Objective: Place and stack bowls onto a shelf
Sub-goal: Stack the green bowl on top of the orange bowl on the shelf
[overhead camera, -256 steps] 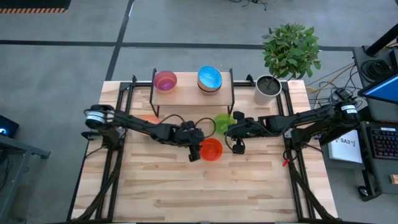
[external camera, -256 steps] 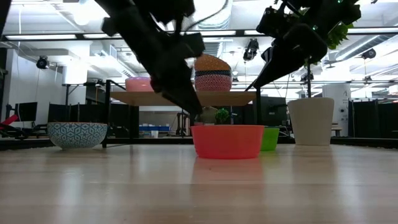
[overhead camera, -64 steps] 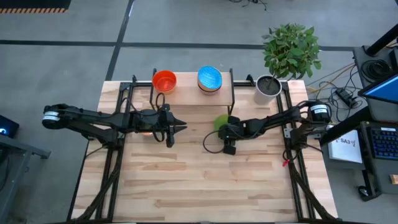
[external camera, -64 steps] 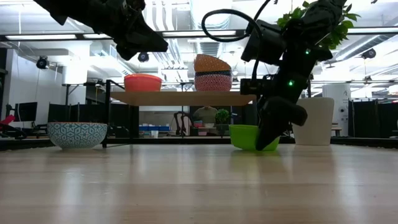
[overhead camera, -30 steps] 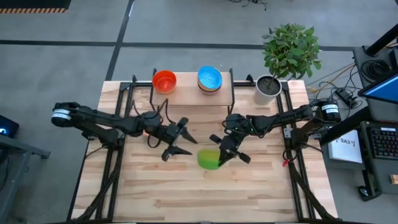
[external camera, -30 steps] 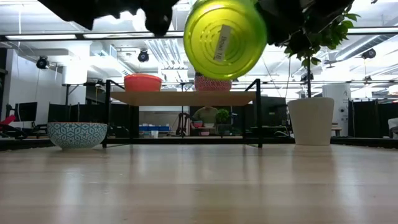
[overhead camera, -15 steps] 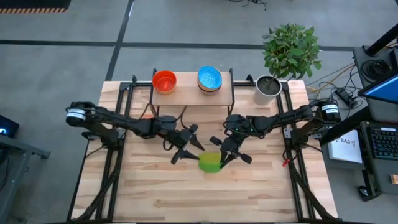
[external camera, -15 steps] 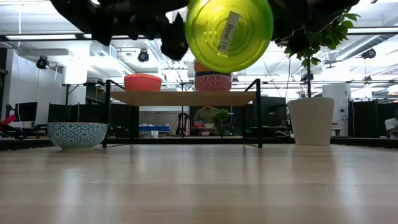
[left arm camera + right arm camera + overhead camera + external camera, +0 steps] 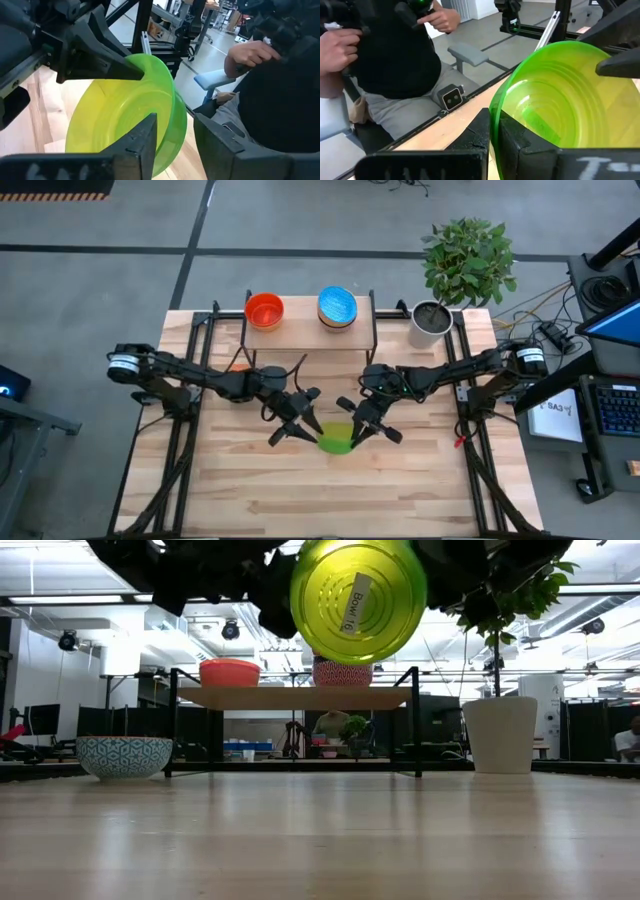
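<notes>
The green bowl [image 9: 335,440] hangs in the air over the table's middle, tipped on edge; its labelled underside [image 9: 355,600] faces the near edge. My right gripper [image 9: 352,430] is shut on its rim on the right. My left gripper [image 9: 314,430] is open at the opposite rim, one finger inside [image 9: 145,142] and one outside [image 9: 215,145]; whether they touch, I cannot tell. The shelf [image 9: 310,330] at the far edge carries a red bowl [image 9: 264,309] and a stack topped by a blue bowl [image 9: 337,306]. A blue-and-white patterned bowl [image 9: 123,755] rests on the table. My right gripper pinches the green bowl's rim [image 9: 494,112] between its two fingers, one inside the bowl and one outside. It comes at the bowl from the table's right side. The bowl is lifted clear of the table and tilted on its edge.
A white plant pot [image 9: 432,320] with a leafy plant stands at the far right corner, right of the shelf. A seated person [image 9: 380,50] shows beyond the table in both wrist views. Bare wood [image 9: 330,490] lies near the front edge.
My left gripper has moved right, toward the green bowl, and its open fingers now stand on either side of the rim. My right gripper has kept the bowl raised; the bowl has turned slightly about its axis, as the label on its underside shows.
</notes>
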`<control>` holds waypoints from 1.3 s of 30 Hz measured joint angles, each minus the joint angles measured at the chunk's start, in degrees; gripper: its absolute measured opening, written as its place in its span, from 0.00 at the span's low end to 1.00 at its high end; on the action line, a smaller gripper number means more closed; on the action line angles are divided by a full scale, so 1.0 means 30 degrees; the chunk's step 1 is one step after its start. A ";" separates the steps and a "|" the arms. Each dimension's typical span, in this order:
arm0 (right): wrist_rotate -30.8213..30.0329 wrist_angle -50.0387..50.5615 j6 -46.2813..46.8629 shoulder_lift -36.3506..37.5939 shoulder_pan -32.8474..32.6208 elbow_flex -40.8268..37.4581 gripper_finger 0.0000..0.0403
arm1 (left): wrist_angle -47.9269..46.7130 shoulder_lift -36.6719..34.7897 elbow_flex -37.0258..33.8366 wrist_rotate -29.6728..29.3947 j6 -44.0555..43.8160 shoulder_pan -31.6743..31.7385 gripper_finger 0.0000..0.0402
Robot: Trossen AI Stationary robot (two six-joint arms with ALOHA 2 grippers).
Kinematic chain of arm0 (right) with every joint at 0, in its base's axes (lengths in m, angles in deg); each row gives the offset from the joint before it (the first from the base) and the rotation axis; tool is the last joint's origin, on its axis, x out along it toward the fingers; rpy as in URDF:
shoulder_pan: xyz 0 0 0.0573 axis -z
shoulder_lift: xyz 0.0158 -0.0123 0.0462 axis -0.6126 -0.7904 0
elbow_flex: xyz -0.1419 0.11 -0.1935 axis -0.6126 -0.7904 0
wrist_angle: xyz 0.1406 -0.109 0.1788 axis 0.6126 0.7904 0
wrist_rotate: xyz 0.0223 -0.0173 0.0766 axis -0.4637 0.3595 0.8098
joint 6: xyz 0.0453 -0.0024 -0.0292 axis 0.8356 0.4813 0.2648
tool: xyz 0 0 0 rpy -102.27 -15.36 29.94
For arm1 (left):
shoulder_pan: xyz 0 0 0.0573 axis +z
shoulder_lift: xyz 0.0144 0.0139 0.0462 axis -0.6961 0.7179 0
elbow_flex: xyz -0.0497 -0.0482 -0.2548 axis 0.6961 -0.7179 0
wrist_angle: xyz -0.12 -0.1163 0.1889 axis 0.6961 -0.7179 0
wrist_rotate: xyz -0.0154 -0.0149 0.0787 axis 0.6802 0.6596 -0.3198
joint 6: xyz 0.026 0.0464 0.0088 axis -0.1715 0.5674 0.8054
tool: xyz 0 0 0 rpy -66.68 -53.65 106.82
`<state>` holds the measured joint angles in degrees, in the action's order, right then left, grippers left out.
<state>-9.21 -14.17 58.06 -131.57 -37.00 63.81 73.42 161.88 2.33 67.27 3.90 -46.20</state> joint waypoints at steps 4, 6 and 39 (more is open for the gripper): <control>-0.0012 -0.0007 -0.0072 0.0000 0.0000 0.0000 0.02 | -0.0034 0.0000 0.0000 -0.0100 0.0000 -0.0003 0.21; -0.0029 -0.0012 -0.0093 0.0000 0.0000 0.0000 0.02 | -0.0171 0.0000 0.0000 -0.0159 -0.0027 0.0000 0.16; -0.1719 0.0081 -0.0267 -0.0007 0.0007 -0.0007 0.02 | -0.0120 0.0601 -0.0007 -0.1284 -0.0058 -0.0015 0.25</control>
<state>-14.37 -13.92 57.26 -131.59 -36.98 63.78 73.07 163.68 2.30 63.42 3.72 -46.25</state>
